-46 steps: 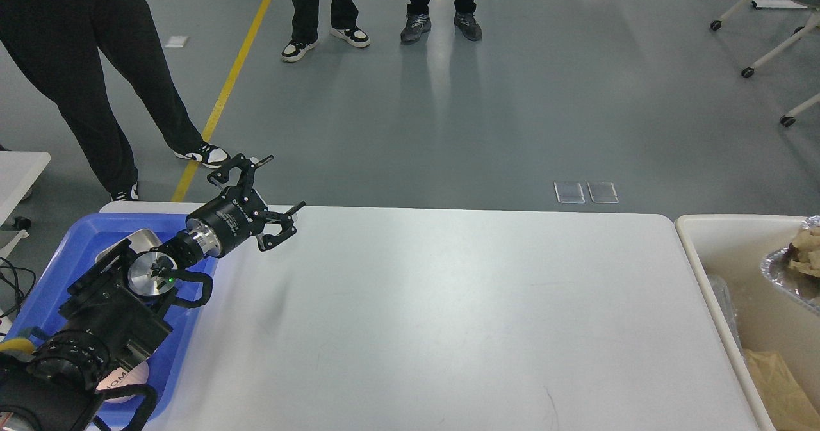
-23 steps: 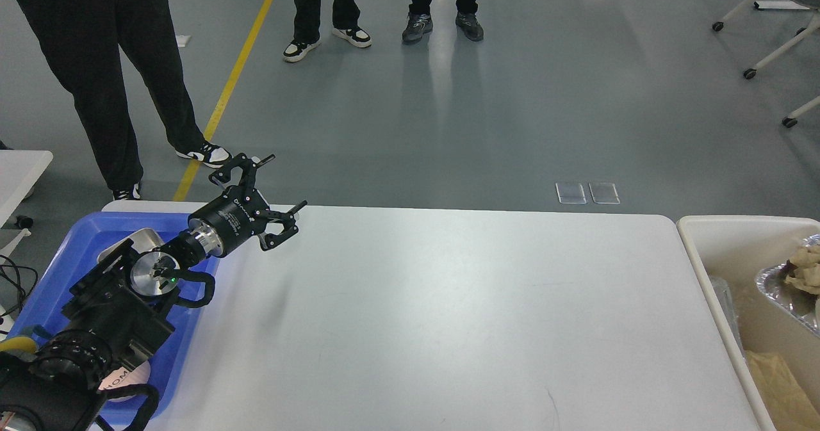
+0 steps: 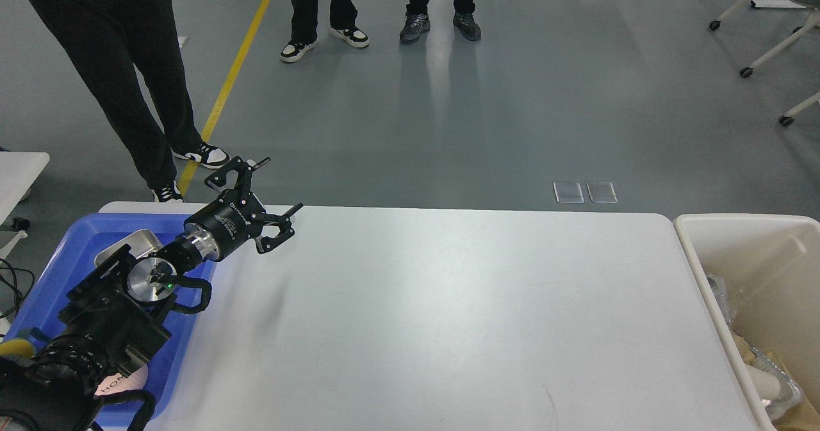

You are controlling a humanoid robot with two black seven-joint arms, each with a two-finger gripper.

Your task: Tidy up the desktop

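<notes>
Foil junk just slid deeper into the bin (image 3: 688,239) at 3 o'clock, desktop (image 3: 448,316) looks bare, and our left gripper (image 3: 272,191) hangs wide open, empty, so we're basically done.

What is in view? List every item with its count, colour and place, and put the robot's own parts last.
desktop: one, white-grey, centre.
blue tray: one, blue, left edge of the desktop, under the arm.
metal container: one, silver, inside the blue tray.
beige bin: one, right of the desktop, holding crumpled foil and paper.
small white table: one, far left.
people: three pairs of legs, dark trousers, on the grey floor beyond.
yellow line: one, on the floor.
left end effector: one, black, open, above the desktop's left rear corner.
</notes>
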